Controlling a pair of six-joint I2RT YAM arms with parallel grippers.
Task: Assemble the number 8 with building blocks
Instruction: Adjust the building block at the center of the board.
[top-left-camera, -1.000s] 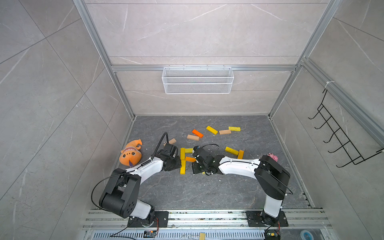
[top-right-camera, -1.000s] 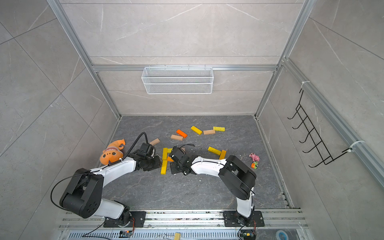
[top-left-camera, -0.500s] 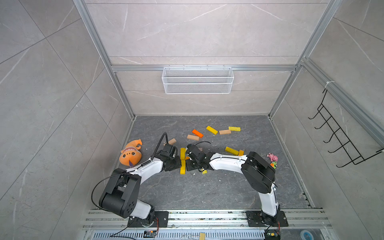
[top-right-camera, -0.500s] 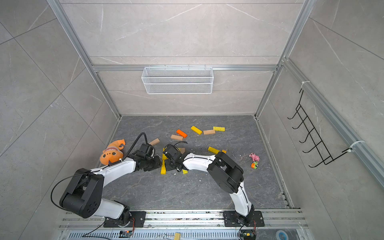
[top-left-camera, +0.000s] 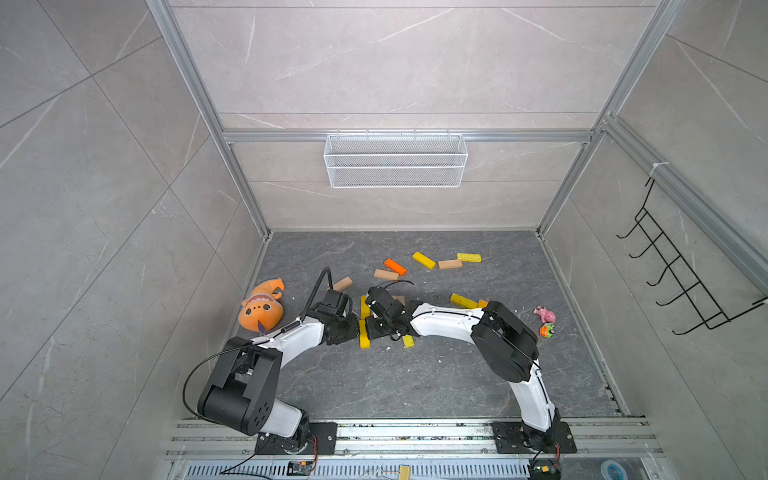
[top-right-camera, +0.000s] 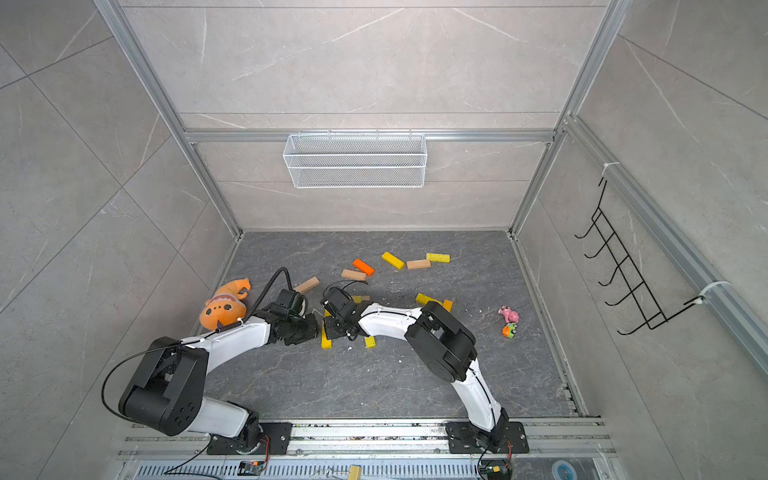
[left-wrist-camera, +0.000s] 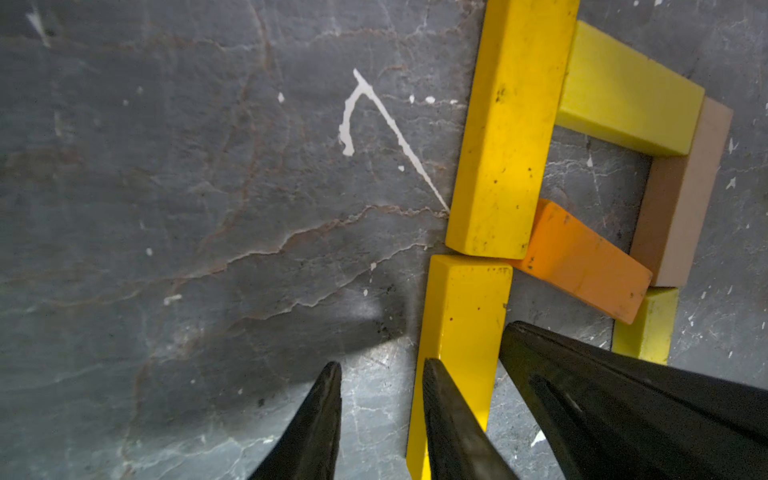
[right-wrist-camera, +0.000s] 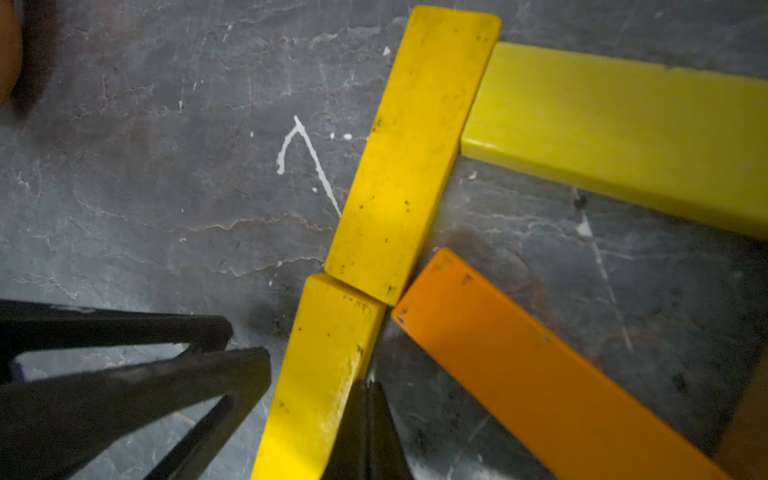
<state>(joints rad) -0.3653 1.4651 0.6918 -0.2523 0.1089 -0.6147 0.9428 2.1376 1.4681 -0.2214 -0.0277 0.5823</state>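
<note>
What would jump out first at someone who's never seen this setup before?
Most striking is the huddle in the middle: the left gripper and right gripper stand on either side of a yellow block in a half-built figure of yellow, orange and tan bars. Next comes the bright orange plush toy near the left wall, then the loose blocks scattered farther back.

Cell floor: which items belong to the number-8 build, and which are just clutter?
Job:
- half-built figure of flat rectangular yellow, orange and tan blocks
- loose blocks of the same kind, scattered behind it

Lying about:
- orange plush toy
- small pink toy figure
- small orange-and-green toy
- white wire mesh basket on the back wall
- black wire hook rack on the side wall
</note>
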